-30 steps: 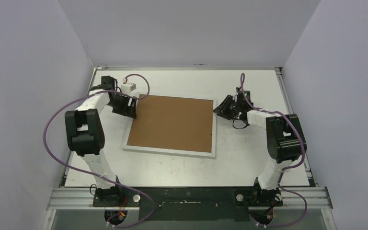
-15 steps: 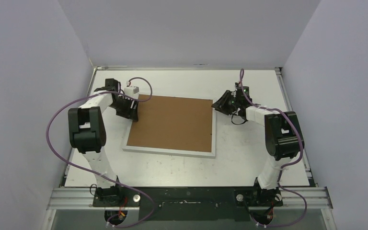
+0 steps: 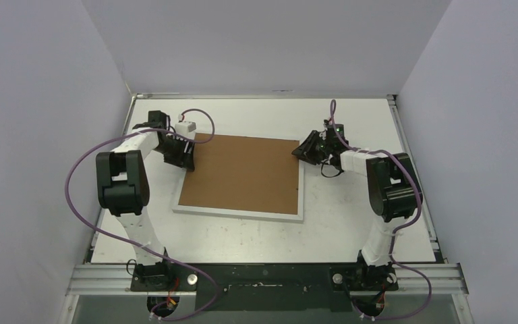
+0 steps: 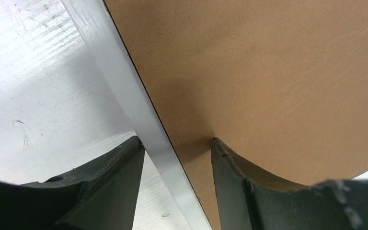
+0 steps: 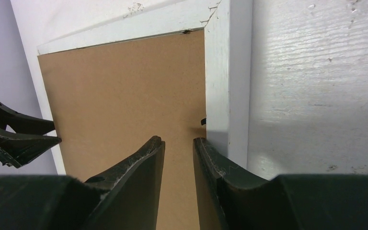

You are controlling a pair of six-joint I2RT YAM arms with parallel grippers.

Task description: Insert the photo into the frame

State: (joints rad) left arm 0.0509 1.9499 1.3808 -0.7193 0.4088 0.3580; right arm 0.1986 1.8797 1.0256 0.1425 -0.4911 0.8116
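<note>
The frame (image 3: 236,212) lies face down on the table, a white rim around a brown backing board (image 3: 243,174). The photo is hidden. My left gripper (image 3: 185,156) stands about midway along the frame's left rail. In the left wrist view the left gripper (image 4: 177,141) is open astride the white rail (image 4: 120,81), one finger on the table against the rail, the other on the board (image 4: 268,72). My right gripper (image 3: 301,152) is at the far-right corner. In the right wrist view the right gripper (image 5: 178,140) hangs narrowly open over the board (image 5: 124,91), beside the rail (image 5: 227,72), holding nothing.
Grey walls enclose the white table (image 3: 351,223) on three sides. A metal rail (image 3: 263,277) with both arm bases runs along the near edge. Purple cables (image 3: 81,169) loop off each arm. Across the board, the right wrist view shows the left gripper (image 5: 56,133).
My right gripper has moved slightly left at the frame's far-right corner. My left gripper shifted slightly toward the near side and its jaws narrowed around the left rail.
</note>
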